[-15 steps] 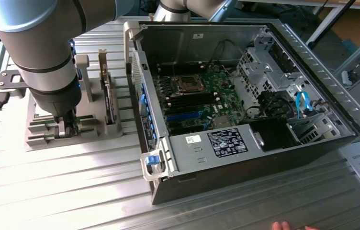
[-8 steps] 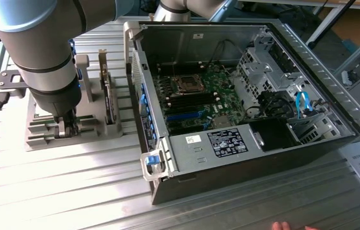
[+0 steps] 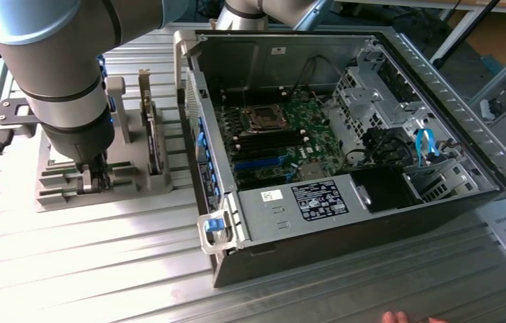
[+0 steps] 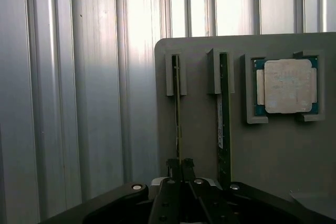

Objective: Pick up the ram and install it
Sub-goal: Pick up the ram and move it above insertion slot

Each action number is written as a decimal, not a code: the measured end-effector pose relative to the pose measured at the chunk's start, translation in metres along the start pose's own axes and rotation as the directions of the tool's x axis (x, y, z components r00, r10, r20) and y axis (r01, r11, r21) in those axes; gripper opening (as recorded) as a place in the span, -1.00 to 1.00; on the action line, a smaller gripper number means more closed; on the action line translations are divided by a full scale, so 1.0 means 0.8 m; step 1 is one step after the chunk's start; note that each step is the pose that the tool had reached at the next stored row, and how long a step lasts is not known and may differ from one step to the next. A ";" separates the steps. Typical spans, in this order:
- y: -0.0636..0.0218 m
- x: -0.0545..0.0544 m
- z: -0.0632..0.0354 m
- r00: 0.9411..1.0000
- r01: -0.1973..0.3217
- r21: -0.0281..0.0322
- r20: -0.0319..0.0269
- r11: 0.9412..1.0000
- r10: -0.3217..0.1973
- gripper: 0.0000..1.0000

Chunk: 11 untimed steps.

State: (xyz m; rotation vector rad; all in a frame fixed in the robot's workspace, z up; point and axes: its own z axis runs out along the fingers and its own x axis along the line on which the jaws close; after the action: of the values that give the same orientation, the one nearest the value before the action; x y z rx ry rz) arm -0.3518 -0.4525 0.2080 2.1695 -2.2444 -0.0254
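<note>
Tool (image 4: 181, 167) sits low over the grey holder (image 4: 199, 129) on the tabletop (image 3: 100, 256), its two fingers pinched almost together on the middle of the ram (image 4: 177, 108), which stands on edge in its slot. It looks like a grip on that slim board and nothing else. The hold is near the middle, but I'd still worry that a crooked pull would make the stick pivot, bind in the slot or slip free. A second ram stick (image 4: 224, 124) stands just beside it (close enough to be brushed), and the processor (image 4: 286, 86) lies further along. The tool's own body covers where pads meet board, so I can't judge how firm the hold is. Inside the open computer case (image 3: 235, 60), well apart, the memory slots can be picked out. Someone's fingertips (image 3: 395, 316) are cut off at the frame's edge.
</note>
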 end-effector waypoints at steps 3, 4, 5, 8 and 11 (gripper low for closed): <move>0.000 0.000 0.000 1.000 0.000 0.001 0.000 1.000 0.000 -0.76; 0.000 0.000 0.000 1.000 0.000 0.001 0.000 1.000 0.000 -0.76; 0.000 0.000 0.000 1.000 0.000 0.002 0.000 1.000 0.000 -0.76; 0.000 0.000 0.000 1.000 0.000 0.004 0.000 1.000 0.000 -0.76; 0.001 0.001 0.000 1.000 0.001 0.007 0.000 1.000 -0.001 -0.76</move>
State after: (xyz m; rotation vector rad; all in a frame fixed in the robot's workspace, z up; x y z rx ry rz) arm -0.3524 -0.4532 0.2081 2.1748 -2.2465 -0.0176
